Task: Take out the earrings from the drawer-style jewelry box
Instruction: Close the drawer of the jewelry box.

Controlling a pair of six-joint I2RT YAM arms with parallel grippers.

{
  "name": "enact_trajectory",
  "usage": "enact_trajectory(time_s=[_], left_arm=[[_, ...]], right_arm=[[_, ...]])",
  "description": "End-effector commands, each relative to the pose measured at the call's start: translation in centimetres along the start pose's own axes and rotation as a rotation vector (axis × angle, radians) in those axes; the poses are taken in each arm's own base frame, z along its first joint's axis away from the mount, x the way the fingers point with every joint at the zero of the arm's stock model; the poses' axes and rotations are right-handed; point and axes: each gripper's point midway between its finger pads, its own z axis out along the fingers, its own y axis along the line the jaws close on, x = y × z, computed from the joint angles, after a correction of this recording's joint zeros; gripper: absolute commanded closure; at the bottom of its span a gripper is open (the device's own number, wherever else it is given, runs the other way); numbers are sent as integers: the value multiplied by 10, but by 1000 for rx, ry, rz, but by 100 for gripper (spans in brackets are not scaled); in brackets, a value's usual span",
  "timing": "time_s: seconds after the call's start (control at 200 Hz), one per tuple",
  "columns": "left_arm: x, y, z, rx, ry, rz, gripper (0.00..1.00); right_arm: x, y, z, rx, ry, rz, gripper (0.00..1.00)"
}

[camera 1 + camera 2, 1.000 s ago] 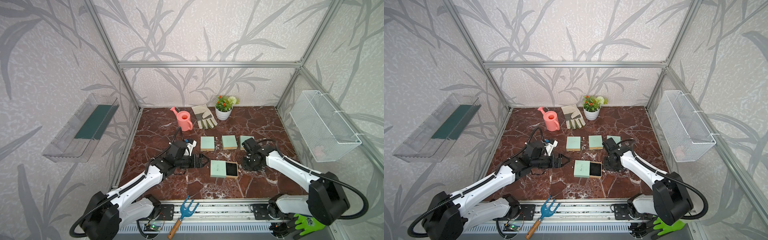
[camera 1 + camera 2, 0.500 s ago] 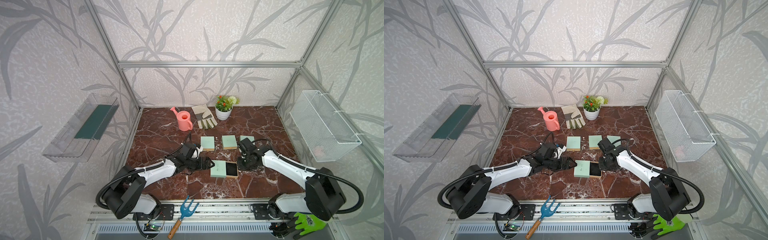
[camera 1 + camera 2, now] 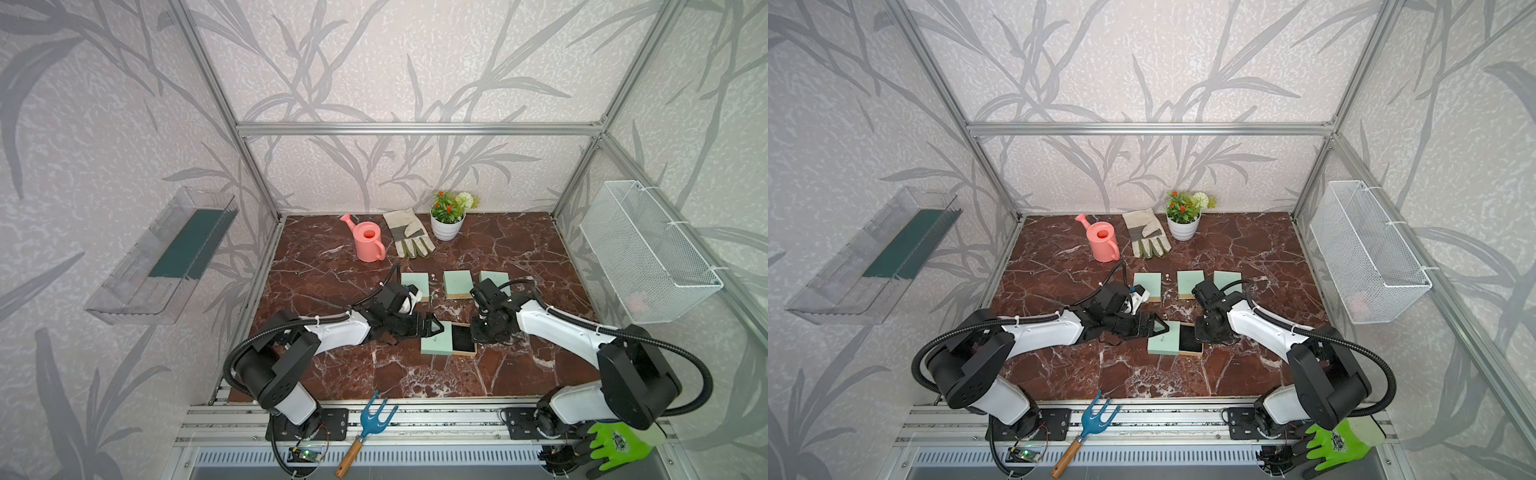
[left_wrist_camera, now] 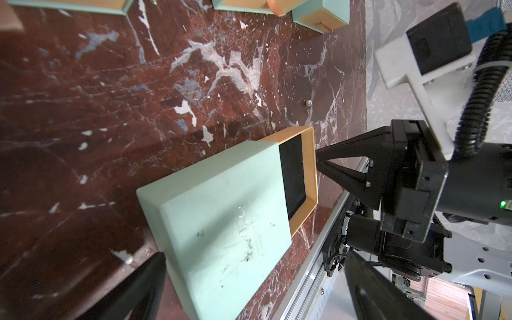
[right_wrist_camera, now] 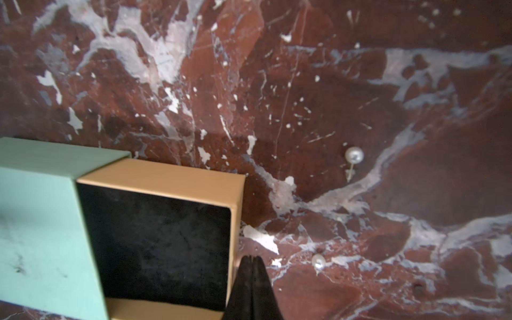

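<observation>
Both top views high, looking down at whole table; wrist cameras close, sharing jewelry box

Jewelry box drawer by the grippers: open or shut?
Open: the tan drawer juts from its mint sleeve, with the exposed black lining bare.

A pink watering can is set at the back of the marble top. Just beside the can a work glove is laid flat. A potted plant is stood upright on the glove's far side from the can. A blue hand rake is laid well apart from the can, on the front rail.
</observation>
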Motion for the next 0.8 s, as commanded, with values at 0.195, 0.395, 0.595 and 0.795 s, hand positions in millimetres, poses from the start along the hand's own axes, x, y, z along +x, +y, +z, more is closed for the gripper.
enact_trajectory(time_s=[0.195, 0.395, 0.595, 0.795], left_arm=[[-6, -18, 6, 59, 6, 25, 0], [-7, -23, 11, 78, 9, 22, 1], [-9, -24, 17, 81, 12, 20, 0], [-10, -25, 19, 82, 12, 13, 0]], right_arm=[[2, 17, 9, -89, 28, 16, 95], [2, 30, 7, -165, 19, 54, 96], [5, 42, 8, -205, 7, 81, 96], [7, 53, 9, -221, -17, 85, 96]])
